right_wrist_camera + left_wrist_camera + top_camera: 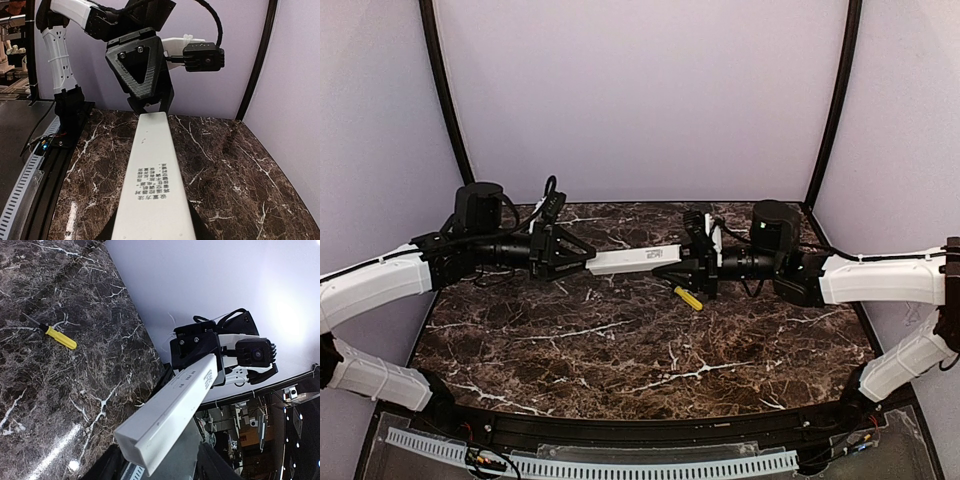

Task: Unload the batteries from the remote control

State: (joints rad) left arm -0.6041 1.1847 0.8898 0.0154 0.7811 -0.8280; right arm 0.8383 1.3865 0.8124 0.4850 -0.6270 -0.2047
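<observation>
The white remote control (635, 258) hangs level above the back of the table, held at its right end. My left gripper (584, 258) is closing on its left end, and my right gripper (688, 263) is shut on its right end. In the left wrist view the remote (170, 410) runs from my jaws toward the right gripper (195, 347). In the right wrist view its printed face (152, 185) points up and runs to the left gripper (145, 102). No battery shows in any view.
A yellow stick with a dark tip (688, 297) lies on the marble table (620, 350) just below the right gripper; it also shows in the left wrist view (60, 337). Purple walls close in the back and sides.
</observation>
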